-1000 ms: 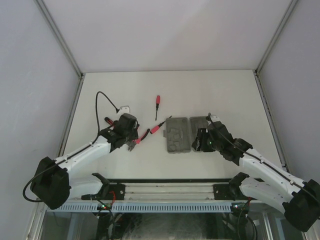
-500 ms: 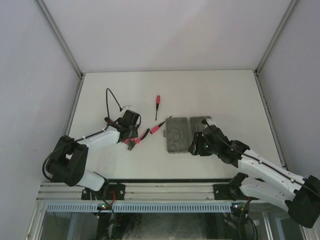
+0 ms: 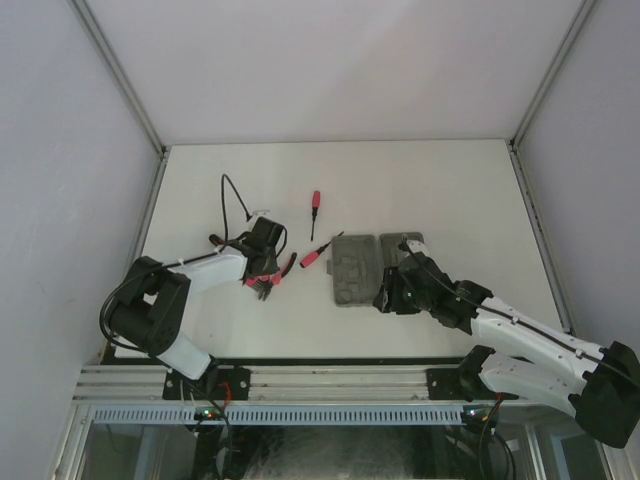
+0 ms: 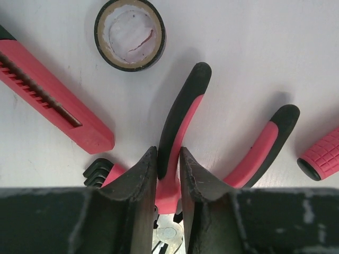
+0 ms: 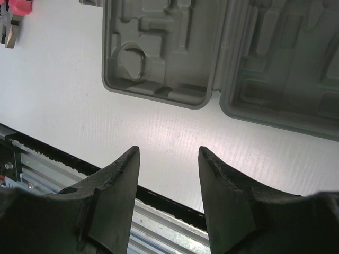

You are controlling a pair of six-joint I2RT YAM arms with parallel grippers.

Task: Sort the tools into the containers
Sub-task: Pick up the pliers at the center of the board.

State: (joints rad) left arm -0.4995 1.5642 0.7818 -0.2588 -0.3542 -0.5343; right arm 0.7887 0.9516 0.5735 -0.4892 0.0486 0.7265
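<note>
The left gripper [image 4: 167, 154] was clamped on one handle of the pliers [image 4: 183, 106] on the table [image 4: 238, 53], their head mostly hidden beneath it. The right gripper [image 5: 169, 152] hung parted and empty near the grey trays [image 5: 159, 95], which the frame cut off.

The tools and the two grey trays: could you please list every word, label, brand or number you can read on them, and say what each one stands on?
No readable text in any view.
Tape roll: only a faint reddish smear inside the core, no lettering.
Pliers: plain red-and-black handles.
Utility knife: ridged slider, no print.
Grey trays: moulded recesses only, no embossed words.
Top view: everything is too small to show any marking.
</note>
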